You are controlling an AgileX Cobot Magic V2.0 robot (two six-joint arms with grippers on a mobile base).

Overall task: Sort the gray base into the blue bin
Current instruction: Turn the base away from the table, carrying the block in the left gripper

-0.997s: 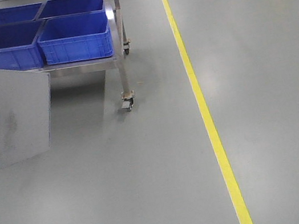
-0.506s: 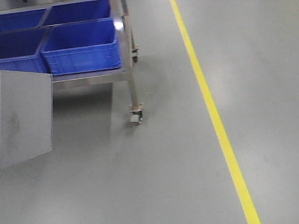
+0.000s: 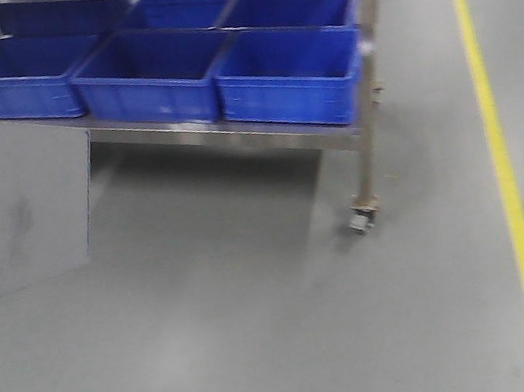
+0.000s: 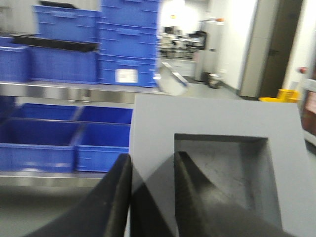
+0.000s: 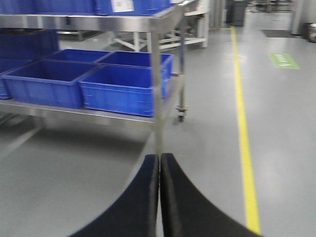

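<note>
Left gripper (image 4: 152, 197) clamped on the matte gray box-shaped base (image 4: 217, 118): one finger outside its wall, the other inside the square window. Base is held off the floor, short of the bright-blue plastic bins (image 3: 291, 99) on the steel cart shelf (image 3: 271, 133). Right gripper (image 5: 159, 197) closed, empty. Judgement: rigid, light, matte, unlikely to slip; window wall is the sound hold.

A steel rack (image 3: 365, 86) stands on a caster (image 3: 360, 221) on the gray floor (image 3: 267, 337). Its lower shelf (image 3: 179, 129) carries blue bins (image 3: 289, 74) in two rows, near and far. A yellow line (image 3: 515, 212) runs along the floor at right.
</note>
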